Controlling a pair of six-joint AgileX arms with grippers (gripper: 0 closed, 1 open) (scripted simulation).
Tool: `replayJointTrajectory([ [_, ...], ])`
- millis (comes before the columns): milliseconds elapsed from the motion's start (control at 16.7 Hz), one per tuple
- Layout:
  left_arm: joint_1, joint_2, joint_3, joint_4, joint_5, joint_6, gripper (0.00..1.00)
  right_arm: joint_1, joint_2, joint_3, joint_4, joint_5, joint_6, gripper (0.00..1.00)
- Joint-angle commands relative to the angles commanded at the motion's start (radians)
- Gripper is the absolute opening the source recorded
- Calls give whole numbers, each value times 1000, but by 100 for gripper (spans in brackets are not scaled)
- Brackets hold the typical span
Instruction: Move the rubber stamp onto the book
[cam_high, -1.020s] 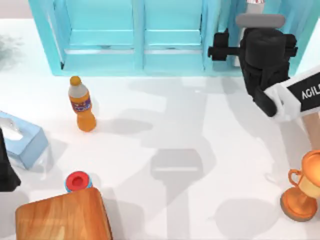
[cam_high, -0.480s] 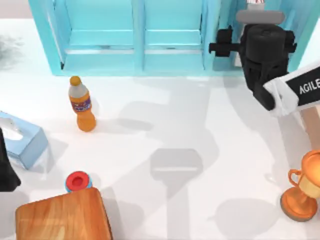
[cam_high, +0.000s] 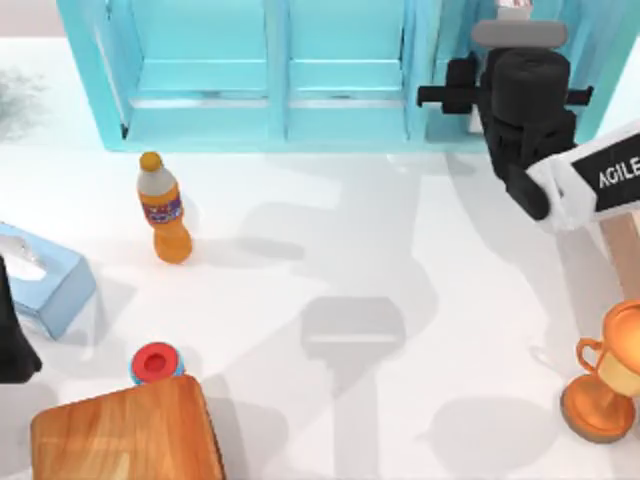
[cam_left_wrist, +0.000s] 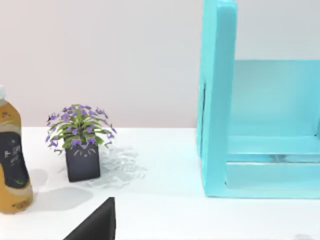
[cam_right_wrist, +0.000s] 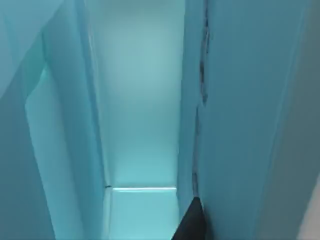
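Nearest, the left gripper (cam_high: 12, 345) sits parked at the table's left edge, just beside the tissue box (cam_high: 50, 285). Farther back, the right gripper (cam_high: 520, 95) hangs at the teal shelf (cam_high: 280, 90), facing into a compartment. I cannot tell how wide it stands or whether it holds anything, nor where the rubber stamp and the book lie. I would move slowly, keep clear of the shelf walls, and find the stamp before closing.

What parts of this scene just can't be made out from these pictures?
- Right gripper, top view: the arm's black body covers its fingers, over the turquoise shelf.
- Left arm, top view: cut off by the left edge.
- Trophy and wooden board, top view: cropped by the right and bottom edges.
- Bottle, left wrist view: cut by the edge, label unreadable.
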Motion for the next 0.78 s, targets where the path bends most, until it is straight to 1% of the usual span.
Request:
replayJointTrajectory([
  [180, 0, 0, 0, 0, 0, 0, 100, 0, 0, 0, 0, 0, 0, 2],
  [240, 0, 0, 0, 0, 0, 0, 100, 0, 0, 0, 0, 0, 0, 0],
  [780, 0, 0, 0, 0, 0, 0, 100, 2, -4, -3, -2, 1, 1, 0],
])
